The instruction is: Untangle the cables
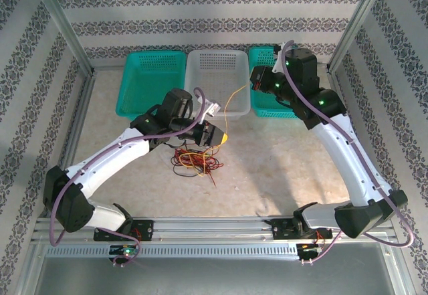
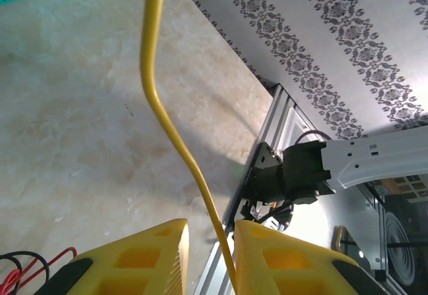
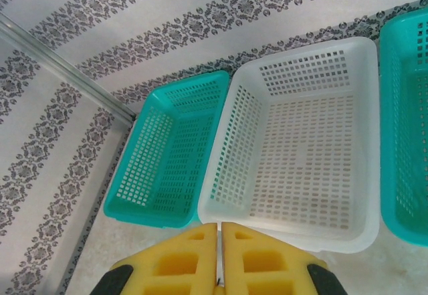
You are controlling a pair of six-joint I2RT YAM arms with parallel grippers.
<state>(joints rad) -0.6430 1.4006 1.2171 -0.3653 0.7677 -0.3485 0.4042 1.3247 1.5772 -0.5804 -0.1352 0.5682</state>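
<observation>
My left hand is only narrowly parted, and the yellow cable runs between its fingers, lying against one of them. That cable climbs to my right hand, pinched shut on it near the white basket. The other cables lie tangled on the worktop, just beside my left hand.

No text, label, brand or number is legible anywhere.

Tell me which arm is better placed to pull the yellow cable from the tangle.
Probably left: the yellow cable runs between the open fingers of the left gripper, beside the tangle. The right gripper is shut, by the white basket.
</observation>
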